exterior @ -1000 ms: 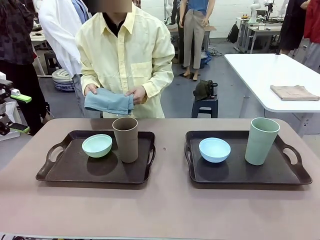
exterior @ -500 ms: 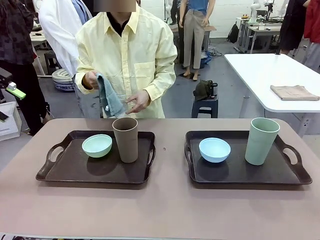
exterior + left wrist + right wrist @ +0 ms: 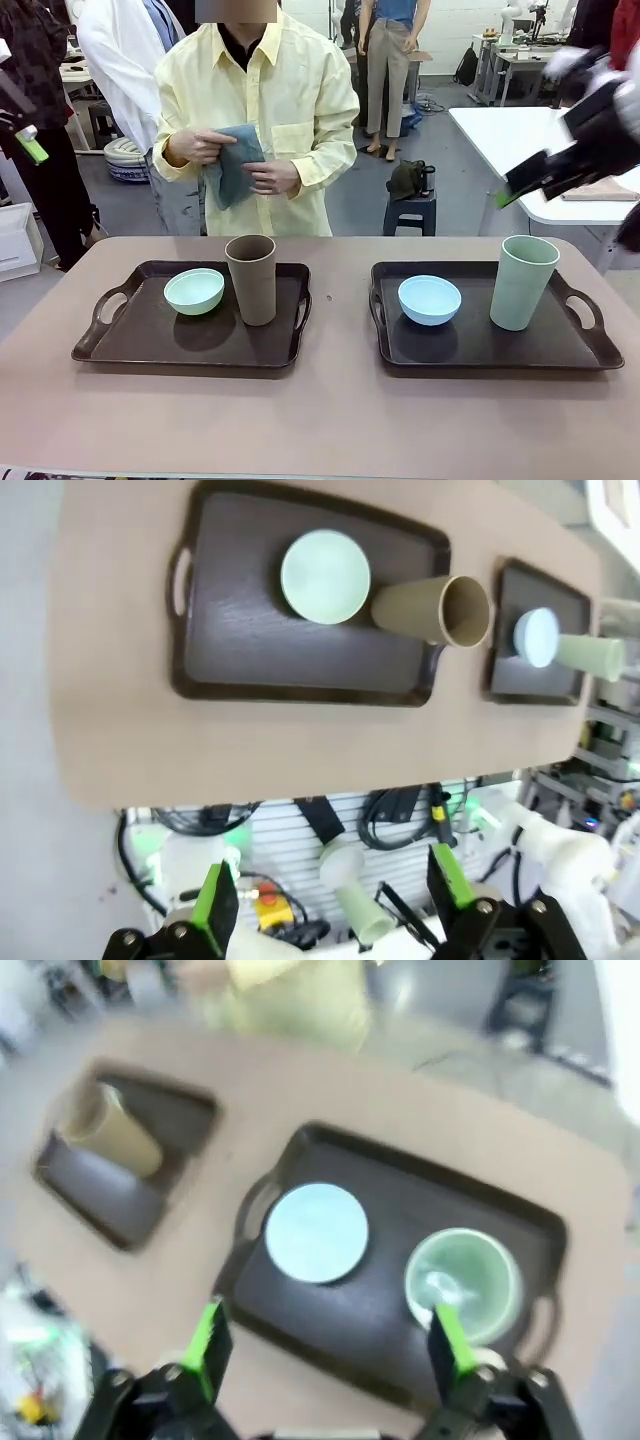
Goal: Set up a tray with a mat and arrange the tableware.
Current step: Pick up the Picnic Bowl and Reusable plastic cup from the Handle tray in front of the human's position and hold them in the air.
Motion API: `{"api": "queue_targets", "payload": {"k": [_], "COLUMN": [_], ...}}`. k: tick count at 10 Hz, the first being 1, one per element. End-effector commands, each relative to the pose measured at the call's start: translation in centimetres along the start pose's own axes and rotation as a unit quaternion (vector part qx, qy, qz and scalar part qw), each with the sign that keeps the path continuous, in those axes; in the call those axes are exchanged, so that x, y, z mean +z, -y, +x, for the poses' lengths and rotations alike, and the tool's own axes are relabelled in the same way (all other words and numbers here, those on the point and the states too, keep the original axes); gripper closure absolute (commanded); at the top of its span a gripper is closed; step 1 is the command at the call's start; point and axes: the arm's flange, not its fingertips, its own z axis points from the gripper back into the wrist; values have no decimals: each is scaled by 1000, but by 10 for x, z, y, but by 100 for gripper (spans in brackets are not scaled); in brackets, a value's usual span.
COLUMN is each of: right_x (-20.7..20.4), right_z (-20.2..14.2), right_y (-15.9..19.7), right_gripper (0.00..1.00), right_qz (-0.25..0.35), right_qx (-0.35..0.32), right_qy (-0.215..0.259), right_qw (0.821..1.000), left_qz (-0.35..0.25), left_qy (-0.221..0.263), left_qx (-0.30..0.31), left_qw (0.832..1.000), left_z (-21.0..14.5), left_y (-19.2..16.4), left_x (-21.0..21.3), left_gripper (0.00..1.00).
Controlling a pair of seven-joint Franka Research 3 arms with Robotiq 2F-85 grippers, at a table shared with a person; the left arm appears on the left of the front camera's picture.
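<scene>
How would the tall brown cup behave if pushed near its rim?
The brown cup is tall with a narrower base, so it would probably tip rather than slide. Its matte wall looks unlikely to slip. It appears empty, so likely light.

We see a dull mauve-brown counter (image 3: 330, 420), plain and unpatterned. The left tray (image 3: 150, 345) and the right tray (image 3: 470, 350) are both dark brown, with a faint grain that shows in the left wrist view. The left tray's ware is a mint bowl (image 3: 194, 291) and a brown cup (image 3: 251, 279); the right tray's is a light blue bowl (image 3: 429, 299) and a pale green cup (image 3: 523, 283), all plain and matte. The person's shirt (image 3: 290, 110) is pale yellow and the cloth (image 3: 235, 165) a plain dusty blue. The left tool (image 3: 333, 892) is black with bright green pads (image 3: 216, 905), and we see the same black and green on the right tool (image 3: 328, 1345).
</scene>
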Motion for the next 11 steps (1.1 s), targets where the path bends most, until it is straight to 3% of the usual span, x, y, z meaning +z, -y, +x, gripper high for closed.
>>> {"api": "queue_targets", "payload": {"k": [1,4,5,6,10,11], "right_x": [-37,-63,-58,-72,-68,-73], "right_z": [13,9,7,3,5,4], "right_y": [1,-52,-46,-55,-57,-48], "right_gripper": [0,0,0,0,0,0], "right_qz": [14,72,93,50,67,73], "right_qx": [67,170,164,138,147,236], "right_qy": [-51,-94,-91,-92,-92,-35], "right_qw": [996,978,978,985,983,968], "left_qz": [8,0,-6,4,4,2], "left_qy": [-40,-94,-102,-74,-74,-79], "left_qx": [17,49,47,27,27,26], "left_qw": [999,994,994,997,997,997], "left_z": [15,49,54,38,38,43], "left_y": [9,9,6,6,6,7], "left_x": [9,10,4,-2,-2,2], "left_gripper": [0,0,0,0,0,0]}}
